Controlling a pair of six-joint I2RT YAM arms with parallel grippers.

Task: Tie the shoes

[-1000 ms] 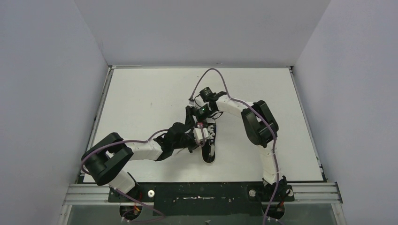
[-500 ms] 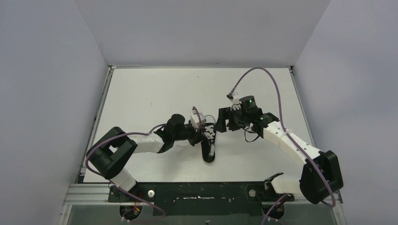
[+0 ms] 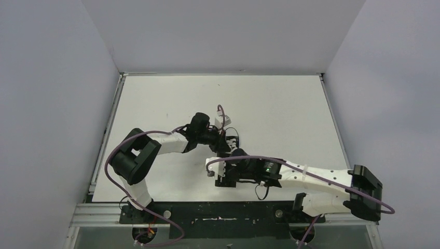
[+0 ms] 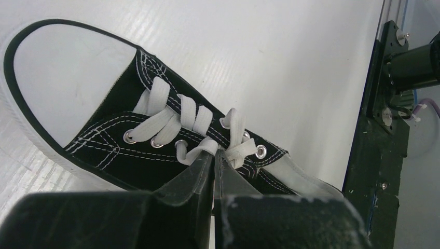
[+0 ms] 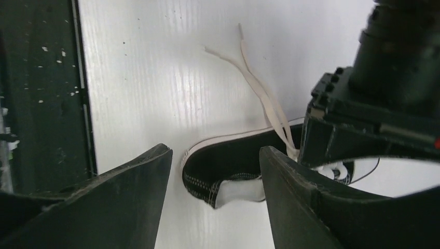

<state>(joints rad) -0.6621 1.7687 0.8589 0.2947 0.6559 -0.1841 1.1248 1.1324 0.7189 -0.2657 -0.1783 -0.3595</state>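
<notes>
The black sneaker (image 4: pixel 119 155) with white toe cap lies on the white table, mostly hidden under both arms in the top view (image 3: pixel 232 140). My left gripper (image 4: pixel 215 152) is shut, its tips pinched at the crossing of the white laces (image 4: pixel 171 116) over the tongue; it also shows in the top view (image 3: pixel 227 147). My right gripper (image 5: pixel 215 151) is open and hangs over the shoe's heel (image 5: pixel 218 181), one finger on each side, not touching; it also shows in the top view (image 3: pixel 223 174). Two loose lace ends (image 5: pixel 259 88) trail on the table past the shoe.
The black base rail (image 3: pixel 218 212) runs along the table's near edge, close behind the right gripper (image 5: pixel 41 104). My right forearm (image 3: pixel 311 176) lies low across the front of the white table (image 3: pixel 166 98). White walls enclose the other three sides.
My right arm has swung from the far side of the shoe round to the right and down to its near heel end. My left arm shifted farther back, its gripper staying on the shoe.
</notes>
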